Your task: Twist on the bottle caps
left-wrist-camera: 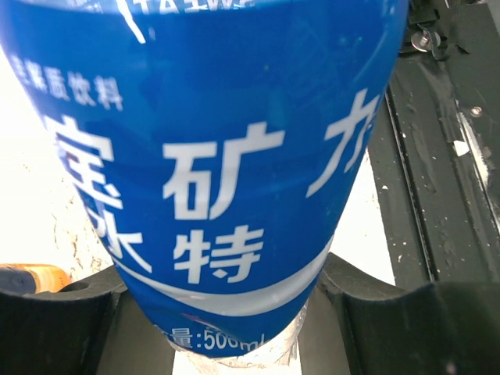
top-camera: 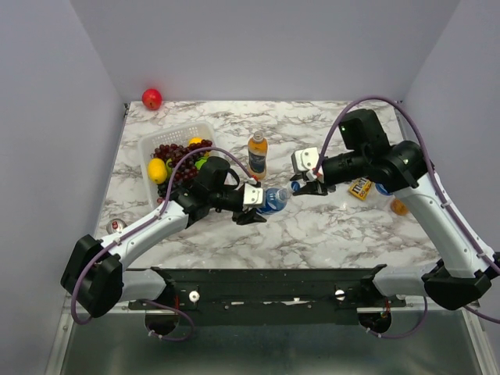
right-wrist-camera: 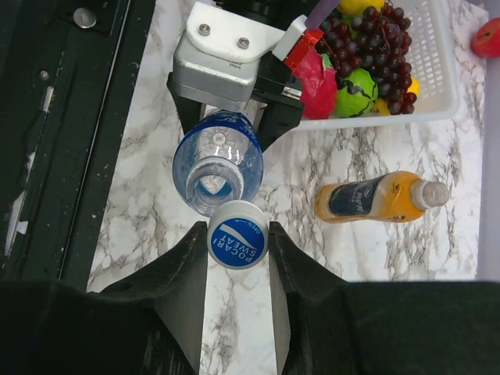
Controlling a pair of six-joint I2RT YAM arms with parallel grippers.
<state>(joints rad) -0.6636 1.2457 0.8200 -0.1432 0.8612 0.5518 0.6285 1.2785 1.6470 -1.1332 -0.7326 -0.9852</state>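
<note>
Near the left rear corner of the marble table [top-camera: 312, 234], a white plastic basket [top-camera: 176, 134] holds dark grapes and other fruit. Over the table's middle, the left gripper [top-camera: 256, 201] is clamped on a clear plastic bottle with a blue label [right-wrist-camera: 217, 160], holding it roughly upright, tilted to the right, with its open mouth facing up. Behind it, a bottle of orange drink [top-camera: 257, 155] lies on its side. The right gripper [top-camera: 306, 184] has its jaws pinched on a round blue-and-white plastic cap [right-wrist-camera: 238, 244], just at the bottle's lip and not seated on it.
</note>
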